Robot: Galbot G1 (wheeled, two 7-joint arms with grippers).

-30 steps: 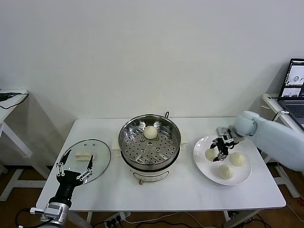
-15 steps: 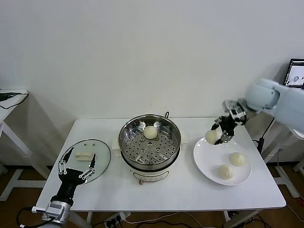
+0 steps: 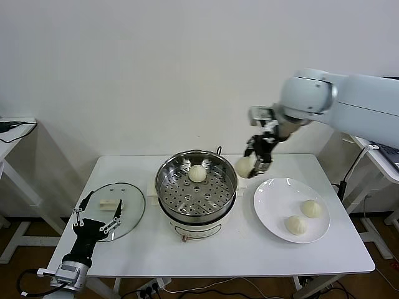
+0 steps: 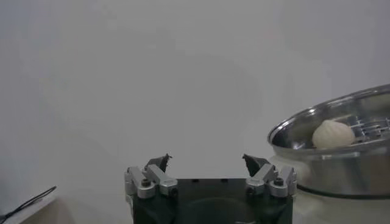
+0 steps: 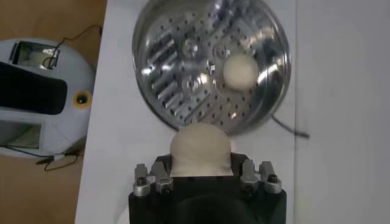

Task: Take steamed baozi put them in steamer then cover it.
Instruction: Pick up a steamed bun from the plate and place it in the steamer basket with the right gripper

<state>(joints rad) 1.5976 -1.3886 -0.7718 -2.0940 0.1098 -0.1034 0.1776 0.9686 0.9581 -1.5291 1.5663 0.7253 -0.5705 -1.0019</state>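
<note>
My right gripper [image 3: 254,163] is shut on a cream-white baozi [image 3: 244,166] [image 5: 200,149], held in the air just right of the steamer's rim. The steel steamer [image 3: 196,185] [image 5: 210,61] stands mid-table with one baozi [image 3: 197,173] [image 5: 239,70] [image 4: 332,134] on its perforated tray. Two more baozi [image 3: 312,208] [image 3: 296,224] lie on the white plate [image 3: 274,205] at the right. The glass cover [image 3: 114,208] with its white handle lies flat at the left. Over its near edge my left gripper [image 3: 96,214] [image 4: 207,162] hangs open and empty.
The steamer's white base and side handle [image 3: 239,188] stick out toward the plate. A small side table [image 3: 12,134] stands at far left. The white table's front edge [image 3: 212,274] runs below the steamer.
My right gripper lifted a baozi off the plate and carried it up and left to the steamer's right rim. The left arm shifted only slightly.
</note>
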